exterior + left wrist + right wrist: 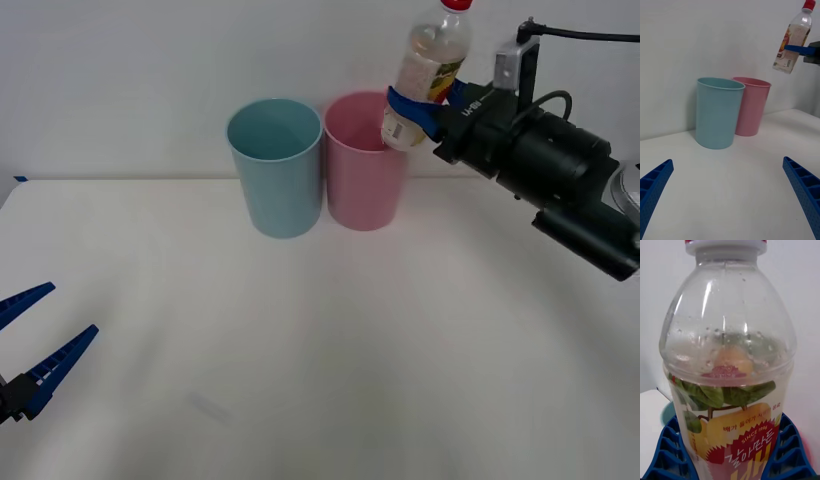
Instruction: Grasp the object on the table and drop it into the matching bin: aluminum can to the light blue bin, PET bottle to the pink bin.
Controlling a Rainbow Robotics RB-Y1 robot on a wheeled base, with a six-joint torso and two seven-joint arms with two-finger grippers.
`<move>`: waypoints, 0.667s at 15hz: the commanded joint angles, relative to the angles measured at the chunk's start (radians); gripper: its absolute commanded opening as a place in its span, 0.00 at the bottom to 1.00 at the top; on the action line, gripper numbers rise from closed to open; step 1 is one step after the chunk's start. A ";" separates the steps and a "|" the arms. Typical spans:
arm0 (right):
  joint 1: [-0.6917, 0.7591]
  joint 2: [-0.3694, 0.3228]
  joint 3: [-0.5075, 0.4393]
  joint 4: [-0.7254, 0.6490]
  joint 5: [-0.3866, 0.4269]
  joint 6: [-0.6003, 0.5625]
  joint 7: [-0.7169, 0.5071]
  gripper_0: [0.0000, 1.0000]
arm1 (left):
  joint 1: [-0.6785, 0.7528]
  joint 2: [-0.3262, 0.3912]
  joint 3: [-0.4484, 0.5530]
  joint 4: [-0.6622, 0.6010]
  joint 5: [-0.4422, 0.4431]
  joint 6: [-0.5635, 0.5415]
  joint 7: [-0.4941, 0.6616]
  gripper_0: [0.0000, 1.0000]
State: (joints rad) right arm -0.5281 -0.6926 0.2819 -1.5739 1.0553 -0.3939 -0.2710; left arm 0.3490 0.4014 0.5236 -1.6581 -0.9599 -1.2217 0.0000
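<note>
PET bottle (428,70): clear plastic, red screw cap, held in the air above the rim of the pink bin (365,175), on that bin's right side. It is tilted, cap leaning up and to the right, base toward the bin opening. In the left wrist view the bottle (793,39) hangs well above the pink bin (750,107), clear of its rim.

Label, read from the right wrist view (728,363): green leaves and a yellow fruit printed over a red band; yellow text "SINCE 1996" in an arc; Korean lettering above and below it, the lowest line cut off by the frame edge. Droplets cling to the inside of the clear upper wall.

Right end effector (425,110): blue ribbed fingers (672,453) clamped on the bottle's labelled lower body from both sides. The black arm runs back to the right.

Light blue bin (276,165): upright on the table (330,350), directly left of the pink bin, walls touching or very nearly so. Both bins stand at the far edge of the table, near the wall.

Left end effector (30,340): raised over the near left of the table, fingers (653,185) spread wide apart, holding nothing, well away from the bins.
</note>
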 commanded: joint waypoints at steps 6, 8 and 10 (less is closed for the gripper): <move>-0.283 0.087 0.083 0.367 0.015 -0.016 0.004 0.00 | 0.000 0.000 0.000 0.000 0.000 0.000 0.000 1.00; -0.343 0.134 0.083 0.460 0.068 -0.022 0.001 0.00 | 0.000 0.000 0.000 0.000 0.000 0.000 0.000 1.00; -0.386 0.177 0.083 0.531 0.097 -0.022 -0.002 0.00 | 0.000 0.000 0.000 0.000 0.000 0.000 0.000 1.00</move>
State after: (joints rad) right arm -0.8980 -0.5317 0.3650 -1.0710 1.1435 -0.4155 -0.2725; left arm 0.3490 0.4014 0.5236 -1.6581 -0.9599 -1.2217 0.0000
